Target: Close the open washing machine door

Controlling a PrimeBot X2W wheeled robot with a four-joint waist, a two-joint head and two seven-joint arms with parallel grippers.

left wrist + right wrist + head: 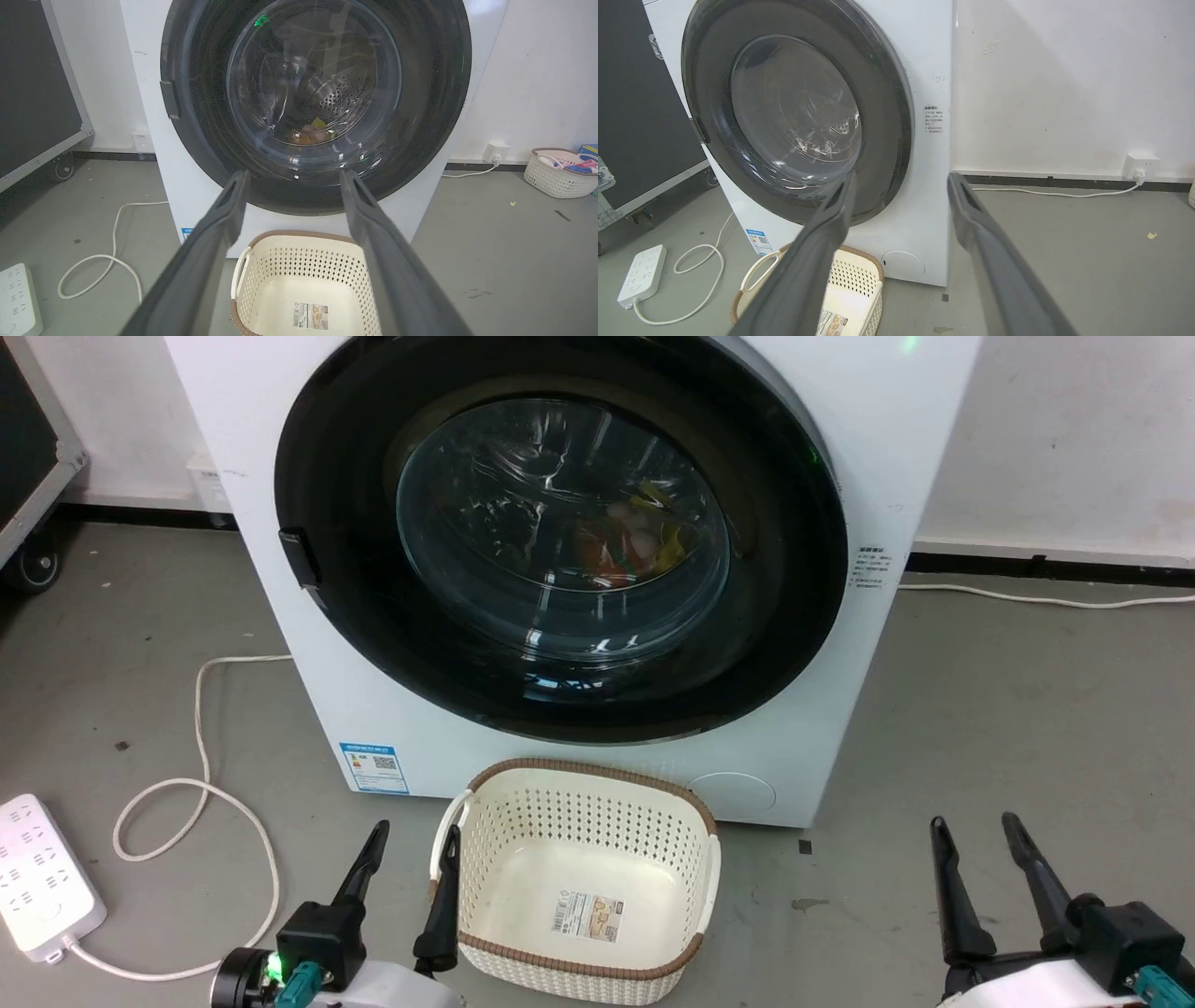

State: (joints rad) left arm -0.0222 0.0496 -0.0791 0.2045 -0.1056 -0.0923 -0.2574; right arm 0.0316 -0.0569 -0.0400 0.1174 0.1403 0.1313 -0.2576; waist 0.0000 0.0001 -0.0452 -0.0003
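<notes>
Left pincer (417, 829) beside basket (583, 768) | washing machine door (560, 555) behind

Looks like a test lab or workshop bay set up as a laundry corner.

- Bare grey concrete floor (1027, 728), stained.
- Scuffed white wall (1064, 84) with black skirting (1064, 182).
- Front-loading washing machine (826, 728) stands free at 12 o'clock.
- Metal-edged flight case (37, 93) on castors at 10 o'clock.
- White power strip (42, 877) lies loose on the floor at 8 o'clock.
- Wall socket (1141, 165) low at 2 o'clock.
- Cream laundry basket (560, 821) at 6 o'clock.
- A second basket (558, 179), holding coloured items, well off at 3 o'clock.
</notes>
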